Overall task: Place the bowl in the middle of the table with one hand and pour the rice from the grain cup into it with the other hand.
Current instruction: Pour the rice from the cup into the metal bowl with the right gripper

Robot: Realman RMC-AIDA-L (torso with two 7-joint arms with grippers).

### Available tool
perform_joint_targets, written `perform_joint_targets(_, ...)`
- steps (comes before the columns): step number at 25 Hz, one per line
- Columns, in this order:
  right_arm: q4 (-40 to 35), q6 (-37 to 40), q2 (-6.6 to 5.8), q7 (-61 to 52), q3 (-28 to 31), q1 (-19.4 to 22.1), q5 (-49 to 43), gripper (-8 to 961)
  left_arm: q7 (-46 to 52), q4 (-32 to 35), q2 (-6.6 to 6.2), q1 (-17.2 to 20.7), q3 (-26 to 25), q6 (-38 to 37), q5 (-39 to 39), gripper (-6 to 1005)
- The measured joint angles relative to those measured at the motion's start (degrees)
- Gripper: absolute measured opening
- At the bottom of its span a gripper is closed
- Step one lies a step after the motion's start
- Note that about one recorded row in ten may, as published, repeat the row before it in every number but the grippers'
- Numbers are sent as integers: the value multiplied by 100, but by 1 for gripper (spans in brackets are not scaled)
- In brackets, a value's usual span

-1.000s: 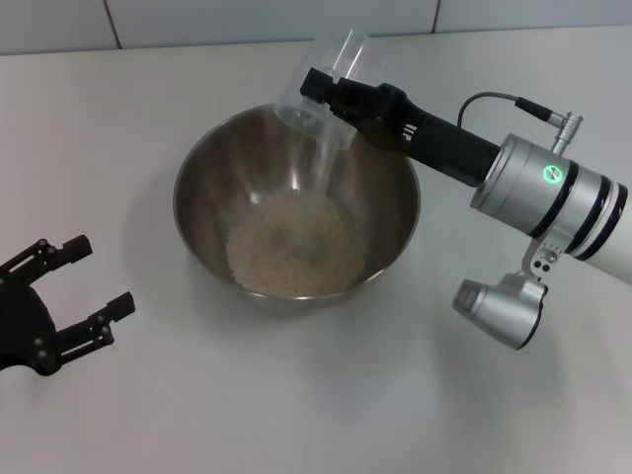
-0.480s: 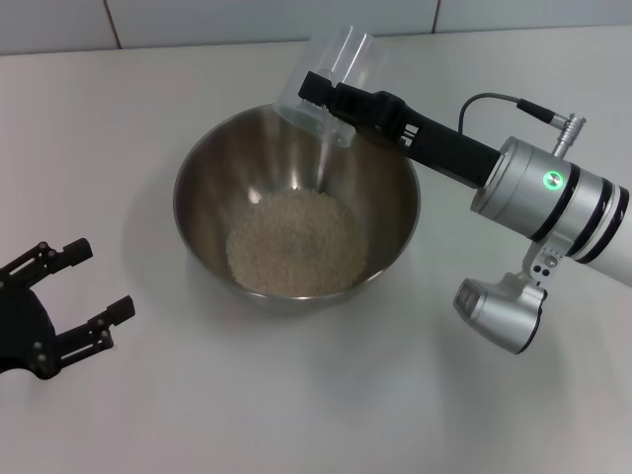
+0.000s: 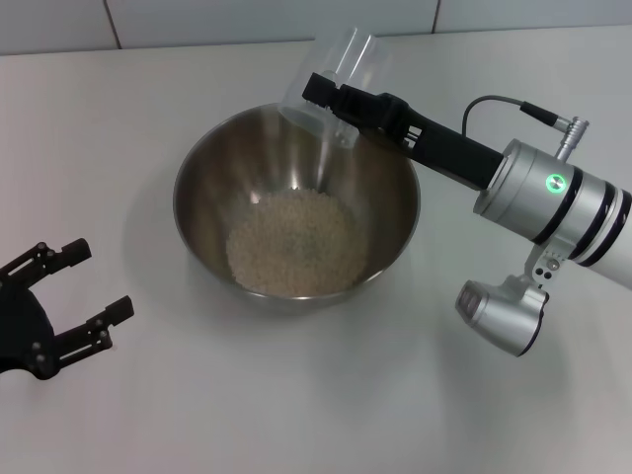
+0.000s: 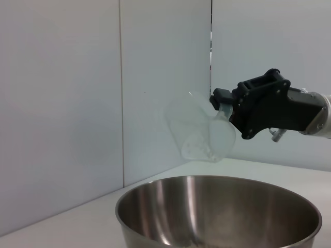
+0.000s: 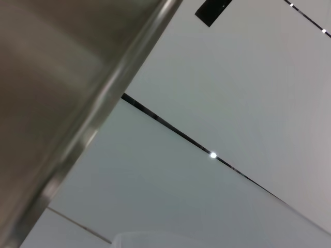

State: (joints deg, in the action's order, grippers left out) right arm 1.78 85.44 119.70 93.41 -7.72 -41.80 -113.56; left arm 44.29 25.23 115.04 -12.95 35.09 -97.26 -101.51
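The steel bowl [image 3: 296, 209] stands in the middle of the white table [image 3: 148, 118], with a pale mound of rice [image 3: 294, 242] on its bottom. My right gripper [image 3: 331, 99] is shut on the clear grain cup [image 3: 336, 74], which hangs tipped over the bowl's far rim, mouth down, looking empty. In the left wrist view the grain cup [image 4: 199, 132] hovers above the bowl [image 4: 217, 212], held by the right gripper [image 4: 227, 106]. My left gripper [image 3: 69, 296] rests open near the table's front left, apart from the bowl.
A tiled white wall [image 3: 267, 20] runs along the table's far edge. The right arm's silver forearm [image 3: 553, 197] reaches in from the right, with a cable looped above it.
The stream of rice seen one second ago has stopped. The cup has stayed in place above the rim. The left arm has stayed put.
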Motion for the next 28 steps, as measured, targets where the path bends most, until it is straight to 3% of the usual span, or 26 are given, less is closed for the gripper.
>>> perform_joint_targets(4, 182, 8, 0, -176, 103, 11, 22, 66, 0, 0, 0, 16, -6, -3, 0, 813)
perform_joint_targets(9, 464, 280, -23, -1236, 429, 51, 36, 70, 0, 0, 0, 28, 5, -3, 0, 813)
perform_joint_targets(17, 868, 500, -33, -3897, 1251, 312, 42, 77, 0, 0, 0, 38, 7, -11, 1, 813)
perform_joint_targets(28, 811, 205, -37, -7617, 1539, 525, 42, 86, 0, 20, -6, 24, 7, -49, 1, 813)
